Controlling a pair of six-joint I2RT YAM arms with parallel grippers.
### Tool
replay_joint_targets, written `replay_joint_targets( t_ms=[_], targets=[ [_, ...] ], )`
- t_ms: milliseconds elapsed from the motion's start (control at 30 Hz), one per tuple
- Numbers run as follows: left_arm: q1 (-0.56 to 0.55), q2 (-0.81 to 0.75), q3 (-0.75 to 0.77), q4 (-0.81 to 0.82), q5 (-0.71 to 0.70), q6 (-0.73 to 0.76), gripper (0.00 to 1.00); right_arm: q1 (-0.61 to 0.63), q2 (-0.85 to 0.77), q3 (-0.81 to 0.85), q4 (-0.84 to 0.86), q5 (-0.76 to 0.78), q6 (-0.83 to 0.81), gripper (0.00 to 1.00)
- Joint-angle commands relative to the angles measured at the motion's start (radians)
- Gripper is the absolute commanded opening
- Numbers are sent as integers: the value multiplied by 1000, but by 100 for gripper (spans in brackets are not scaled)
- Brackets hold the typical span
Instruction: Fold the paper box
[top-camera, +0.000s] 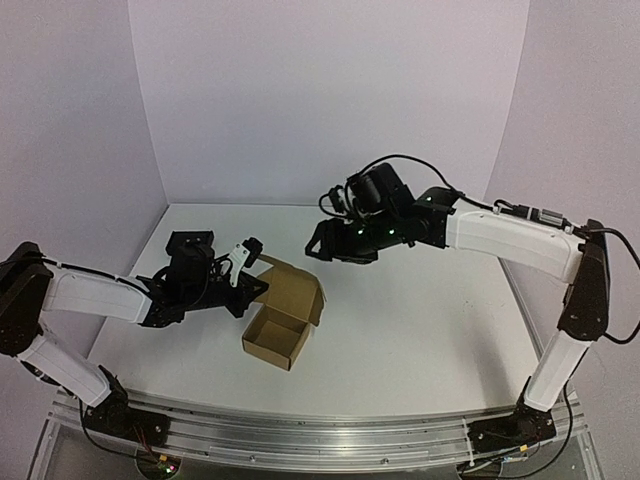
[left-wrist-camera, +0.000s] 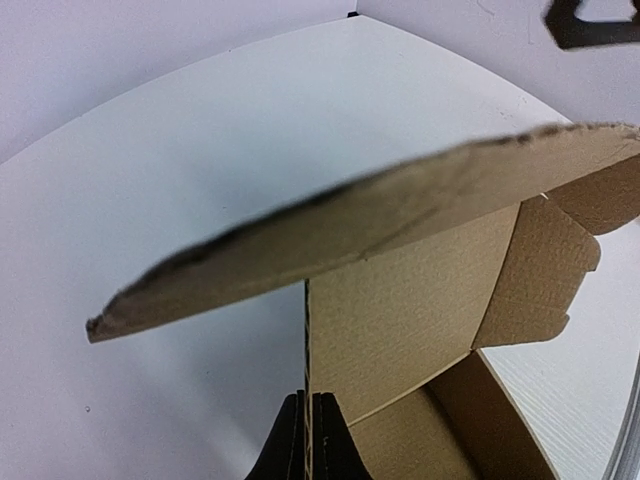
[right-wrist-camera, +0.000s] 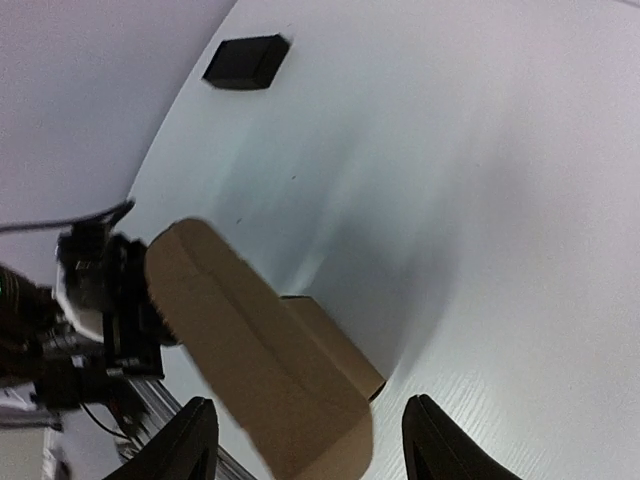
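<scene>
The paper box (top-camera: 283, 318) sits on the white table (top-camera: 430, 330), left of the middle and toward the near edge. It is partly formed: a squarish tray, open at the top, rests on the table. A wide lid panel (top-camera: 293, 287) stands up from the tray's far side, with a small side flap at its right end. In the left wrist view the lid's edge runs across the frame as a tilted brown band, and the tray's inner walls show below it.

The left gripper (left-wrist-camera: 308, 448) reaches the box from the left. Its two dark fingers (left-wrist-camera: 285, 452) are pressed together on the thin edge of an upright cardboard panel, which is pinched between them.

The right gripper (top-camera: 318, 243) hangs above the table, to the far right of the box and apart from it. Its fingers (right-wrist-camera: 195, 440) are spread wide and hold nothing; in its wrist view the box shows below and between them.

A small black rectangular object (right-wrist-camera: 245, 62) lies on the table, well away from the box.
</scene>
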Motion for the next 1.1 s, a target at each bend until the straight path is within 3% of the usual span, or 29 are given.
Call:
replay_joint_targets(
  t_ms=[0, 133, 333, 533, 667, 733, 900, 1067],
  targets=[
    [-2, -39, -14, 64, -3, 30, 0, 171, -10, 45, -16, 177, -432, 66],
    [-2, -32, -17, 65, -2, 37, 0, 195, 16, 32, -16, 315, -654, 66],
    [-3, -30, -18, 58, 9, 35, 0, 198, 101, 97, -15, 420, -778, 63],
    [-2, -26, -12, 57, 12, 27, 0, 199, 155, 118, -8, 451, -860, 52],
    [-2, -25, -1, 42, 13, 9, 0, 201, 148, 120, 3, 460, -858, 34],
    [-2, -27, 21, 2, 15, -6, 0, 215, 142, 127, 4, 449, -856, 32],
    [-2, -34, 118, -205, 102, -76, 13, 231, 133, 98, 4, 434, -863, 10],
    [1, -69, 183, -418, 178, -123, 36, 230, 114, 50, 4, 449, -916, 7]
  ],
)
